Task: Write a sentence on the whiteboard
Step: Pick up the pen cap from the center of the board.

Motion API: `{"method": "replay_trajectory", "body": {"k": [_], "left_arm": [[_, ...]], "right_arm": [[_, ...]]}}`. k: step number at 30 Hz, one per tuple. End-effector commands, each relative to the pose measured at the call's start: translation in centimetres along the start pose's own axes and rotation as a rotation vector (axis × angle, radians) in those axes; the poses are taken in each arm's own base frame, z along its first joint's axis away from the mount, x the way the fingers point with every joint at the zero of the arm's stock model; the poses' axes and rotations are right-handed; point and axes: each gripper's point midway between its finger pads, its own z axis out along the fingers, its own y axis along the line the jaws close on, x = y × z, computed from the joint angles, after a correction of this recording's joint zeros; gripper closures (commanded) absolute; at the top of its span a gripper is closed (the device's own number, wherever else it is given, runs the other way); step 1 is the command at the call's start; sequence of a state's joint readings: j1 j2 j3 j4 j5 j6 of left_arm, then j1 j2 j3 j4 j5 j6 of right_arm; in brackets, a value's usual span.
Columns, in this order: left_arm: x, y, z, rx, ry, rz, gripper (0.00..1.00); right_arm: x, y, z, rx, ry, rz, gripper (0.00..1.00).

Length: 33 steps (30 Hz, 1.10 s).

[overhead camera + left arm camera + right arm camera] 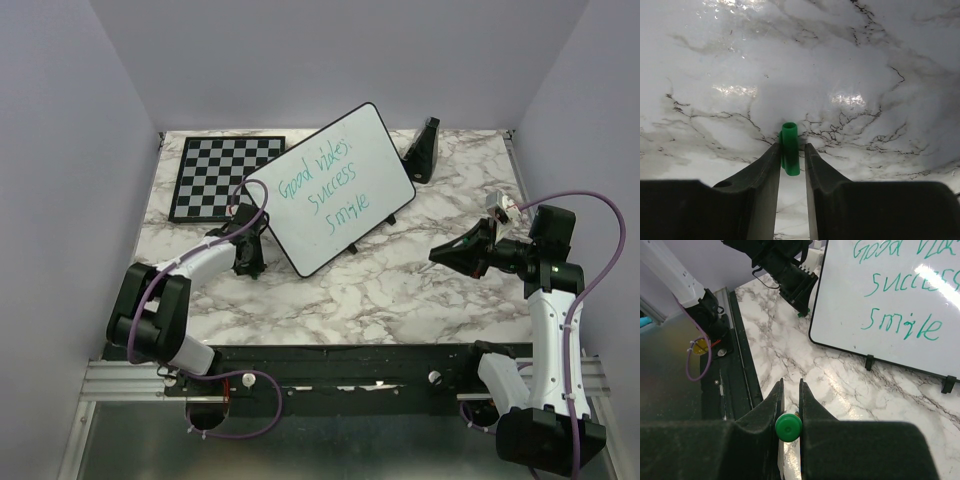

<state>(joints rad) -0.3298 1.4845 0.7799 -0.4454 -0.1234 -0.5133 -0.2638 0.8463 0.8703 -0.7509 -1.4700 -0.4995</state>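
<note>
Table is a marble-look slab that fills most of the top view. Biggest thing on it is the whiteboard, pretty much dead centre, propped on little black feet and skewed so its long edges run from about 8 o'clock up to 2. Chessboard lies flat at 10 o'clock, just beside the whiteboard's left corner, and a black wedge-shaped stand is at 1 o'clock, near the top corner. The sentence is on the whiteboard in green-teal marker, three lines: "Good vibes", "Success", "Smile". Left gripper is down at the table by the whiteboard's 7 o'clock edge, with a small green cap sitting between its fingers. The jaws are close on both sides, but honestly I can't tell if they're actually pinching it. Right gripper hangs out at 3 o'clock, well apart from the whiteboard, clamped tight on a green marker.
</note>
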Motion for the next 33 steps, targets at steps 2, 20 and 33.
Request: {"method": "replay_trajectory", "body": {"k": [2, 20, 33], "left_arm": [[1.2, 0.7, 1.0, -0.053, 0.056, 0.008, 0.75], [9.0, -3.8, -2.6, 0.095, 0.187, 0.042, 0.90], [13.8, -4.6, -1.2, 0.066, 0.239, 0.111, 0.88]], "right_arm": [[-0.5, 0.3, 0.0, -0.010, -0.006, -0.020, 0.99], [-0.4, 0.6, 0.0, -0.022, -0.007, -0.010, 1.00], [1.5, -0.2, 0.2, -0.049, 0.033, 0.073, 0.99]]}}
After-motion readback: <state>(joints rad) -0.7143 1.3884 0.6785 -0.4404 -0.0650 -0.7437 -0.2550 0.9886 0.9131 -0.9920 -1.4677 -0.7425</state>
